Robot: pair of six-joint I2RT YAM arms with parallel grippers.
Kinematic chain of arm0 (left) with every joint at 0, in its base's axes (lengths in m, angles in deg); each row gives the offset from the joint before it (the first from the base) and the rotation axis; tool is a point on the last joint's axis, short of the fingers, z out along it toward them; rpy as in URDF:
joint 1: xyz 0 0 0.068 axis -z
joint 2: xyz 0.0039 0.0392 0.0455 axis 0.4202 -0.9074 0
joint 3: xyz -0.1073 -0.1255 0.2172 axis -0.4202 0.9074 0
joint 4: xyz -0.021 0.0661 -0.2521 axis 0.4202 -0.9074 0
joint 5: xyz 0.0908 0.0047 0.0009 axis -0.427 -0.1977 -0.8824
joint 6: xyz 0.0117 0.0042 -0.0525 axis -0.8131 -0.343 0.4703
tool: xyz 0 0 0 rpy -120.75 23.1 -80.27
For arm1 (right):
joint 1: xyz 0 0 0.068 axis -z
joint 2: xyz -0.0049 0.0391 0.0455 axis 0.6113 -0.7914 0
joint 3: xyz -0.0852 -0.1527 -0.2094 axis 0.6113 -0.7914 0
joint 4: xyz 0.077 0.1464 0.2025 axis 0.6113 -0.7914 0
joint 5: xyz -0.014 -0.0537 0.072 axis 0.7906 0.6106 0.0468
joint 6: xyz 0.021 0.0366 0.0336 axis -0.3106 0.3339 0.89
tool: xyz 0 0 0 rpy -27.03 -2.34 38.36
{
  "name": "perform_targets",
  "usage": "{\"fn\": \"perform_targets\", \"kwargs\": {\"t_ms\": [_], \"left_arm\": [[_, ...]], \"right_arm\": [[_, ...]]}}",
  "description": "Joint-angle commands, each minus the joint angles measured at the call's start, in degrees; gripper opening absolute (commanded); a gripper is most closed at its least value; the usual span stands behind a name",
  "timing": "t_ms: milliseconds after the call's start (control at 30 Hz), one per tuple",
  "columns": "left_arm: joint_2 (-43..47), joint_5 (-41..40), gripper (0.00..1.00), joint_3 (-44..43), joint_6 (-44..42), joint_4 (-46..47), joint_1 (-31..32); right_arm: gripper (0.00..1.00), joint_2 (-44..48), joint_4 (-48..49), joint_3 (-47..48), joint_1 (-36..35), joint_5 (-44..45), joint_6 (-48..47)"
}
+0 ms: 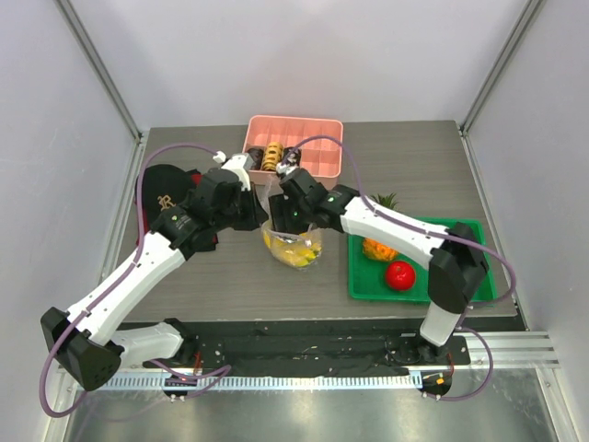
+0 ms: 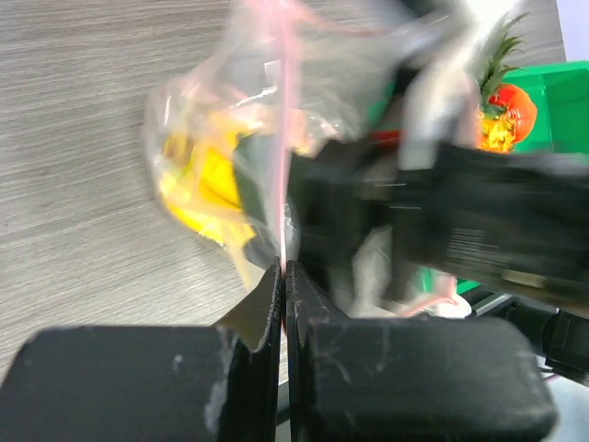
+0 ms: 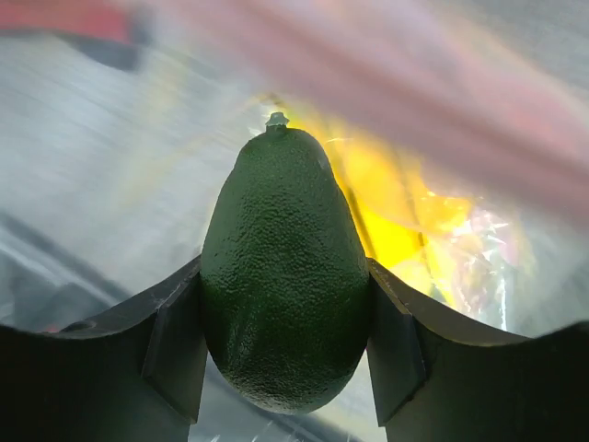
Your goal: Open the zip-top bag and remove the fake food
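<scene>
Right fingers (image 3: 175, 341) stood part-open and pressed against both flanks of the avocado (image 3: 281, 276), stem end pointing away from the wrist. The grip looked square and firm. The avocado sat inside the zip-top bag (image 1: 293, 247), with clear film all round it in the right wrist view.

Left fingers (image 2: 262, 308) were fully closed, pinching the bag's edge at the pinkish zip strip (image 2: 282, 138). The bag hung between the two arms over the middle of the worktop (image 1: 239, 290). Could not tell whether its bottom touched the surface.

Step in hand (judged): bag open, removal under way, avocado gripped but not yet out.

Next move (judged): draw the avocado out through the mouth while the left pinch holds the strip steady, then carry it to the green tray (image 1: 363, 287), near the bag on the right. The film might drag along with the fruit.

Count:
- Avocado: 1, in the right fingers.
- Yellow fruit (image 2: 216, 180): in the bag, taken to be the banana. Looked like 1, but blur prevented a sure count.
- Pineapple (image 1: 377, 247): 1, on the tray.
- Red round fruit (image 1: 399, 274): 1 seen, on the tray beside the pineapple. No second one was visible.
- Pink compartment box (image 1: 317, 147): 1, at the far edge, holding about 3 doughnut-like rings (image 1: 272, 157).
</scene>
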Motion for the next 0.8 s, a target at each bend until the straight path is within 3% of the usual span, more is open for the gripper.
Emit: {"fn": "perform_targets", "kwargs": {"t_ms": [0, 167, 333, 633, 767], "left_arm": [[0.0, -0.2, 0.00, -1.1, -0.6, 0.8, -0.4], [0.3, 0.6, 0.00, -1.0, -0.7, 0.8, -0.5], [0.1, -0.4, 0.00, -1.3, -0.5, 0.4, -1.2], [-0.6, 1.5, 0.00, -1.6, 0.1, 1.5, -1.2], [-1.1, 1.2, 0.00, -2.5, 0.1, 1.4, -1.2]], "right_arm": [[0.13, 4.9, -5.3, 7.4, 0.3, 0.5, 2.5], [0.04, 4.8, -9.9, 8.6, 1.6, 2.8, 4.8], [0.02, 7.3, -9.8, 9.1, 2.3, -0.7, 5.6], [0.02, 10.8, -7.7, 20.4, 2.3, -13.2, 5.4], [0.03, 14.9, -8.2, 21.2, 2.7, -5.8, 5.9]]}}
